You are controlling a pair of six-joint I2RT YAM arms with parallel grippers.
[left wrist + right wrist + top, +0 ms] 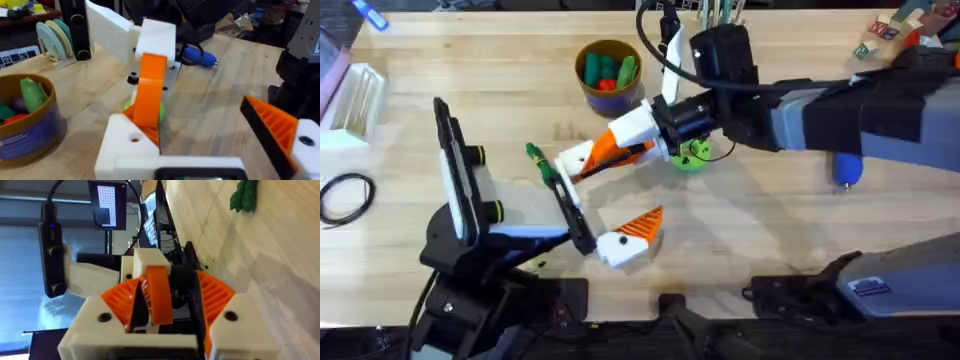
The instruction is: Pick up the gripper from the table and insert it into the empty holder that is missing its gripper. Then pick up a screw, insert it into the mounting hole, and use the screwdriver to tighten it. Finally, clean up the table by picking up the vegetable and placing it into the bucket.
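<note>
Your right gripper (610,150) is clenched on the gripper (159,297), the small orange ribbed wedge, and holds it near the middle of the table, pressed against the holder (125,145), the bare white block that is 1 jaw of the left gripper (602,203). The left gripper stands released, its 2 jaws well apart, and the other jaw carries its own orange finger (272,125). I judge the wedge to be light, flexible printed plastic. It can bend, so it must go in straight; if it is tilted it can jam or slip out. The ribs give good friction, so take hold on the 2 flat sides and leave free the end that enters the holder, as the grip looks now. The holder is hard and sits on a movable arm, so a strong push may shift it. The screwdriver (847,170) lies toward the right edge; it is round and smooth and may roll, so grip it across the thick middle. The vegetable (535,152) lies left of the middle, just beside the left gripper; it looks light and thin, so pinch it at mid-length. The bucket (608,75) stands toward the far edge with toys inside. Its blue band (25,145) has small white print, but you cannot read it, and I see no brand that can be read.
</note>
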